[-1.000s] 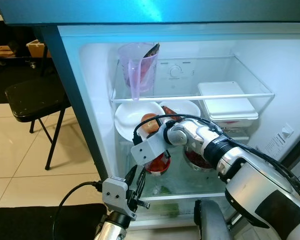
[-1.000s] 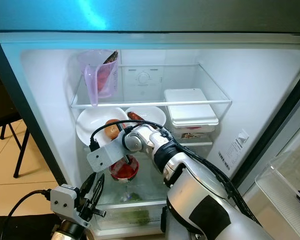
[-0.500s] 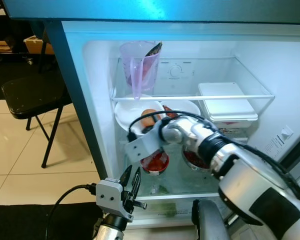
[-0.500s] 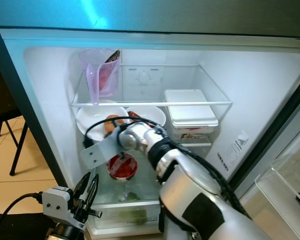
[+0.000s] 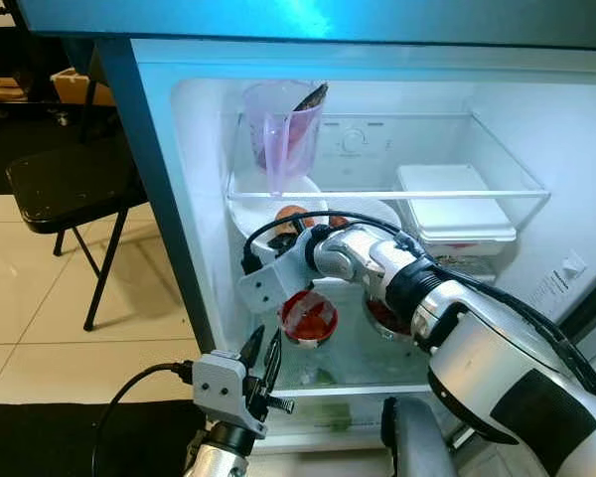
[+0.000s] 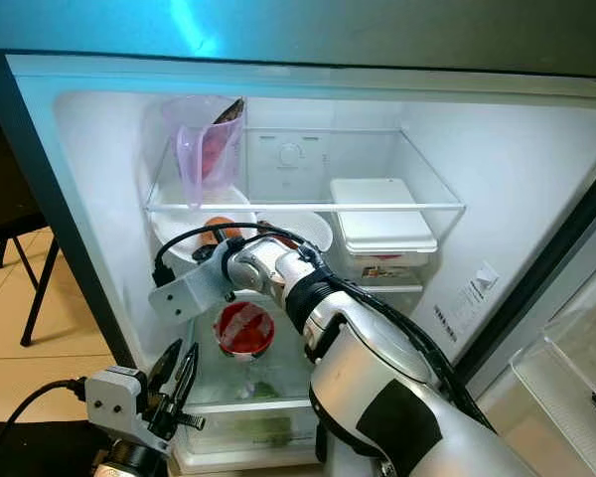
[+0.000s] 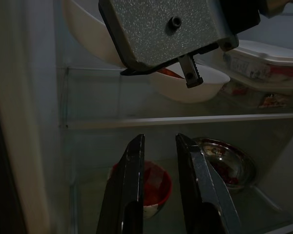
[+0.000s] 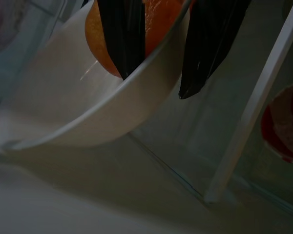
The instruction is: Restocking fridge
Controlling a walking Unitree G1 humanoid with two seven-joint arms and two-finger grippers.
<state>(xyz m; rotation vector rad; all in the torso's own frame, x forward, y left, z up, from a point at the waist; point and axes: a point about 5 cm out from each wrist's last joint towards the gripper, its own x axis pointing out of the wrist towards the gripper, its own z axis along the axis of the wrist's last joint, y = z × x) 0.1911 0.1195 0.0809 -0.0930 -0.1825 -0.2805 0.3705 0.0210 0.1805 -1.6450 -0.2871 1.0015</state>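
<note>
The fridge is open before me. A small red bowl (image 5: pixel 309 317) rests on the lower glass shelf (image 5: pixel 353 363), beside a steel bowl (image 5: pixel 382 316). My right arm reaches in, its wrist (image 5: pixel 275 283) above and left of the red bowl. In the right wrist view my right gripper (image 8: pixel 158 83) is open, straddling the rim of a white bowl (image 8: pixel 102 112) that holds an orange (image 8: pixel 156 19). That white bowl (image 5: pixel 263 211) sits on the middle shelf. My left gripper (image 7: pixel 158 139) hangs low in front of the fridge, open, with nothing between its fingers.
A purple pitcher (image 5: pixel 278 134) stands on the top shelf. A second white bowl (image 5: pixel 372 212) and a white lidded container (image 5: pixel 452 204) are on the middle shelf. Greens lie in the bottom drawer (image 5: pixel 333 412). A black folding chair (image 5: pixel 65 184) stands to the left.
My right gripper has risen from the red bowl up and left to the white bowl's rim. The red bowl stays on the lower shelf. The left arm has barely moved.
</note>
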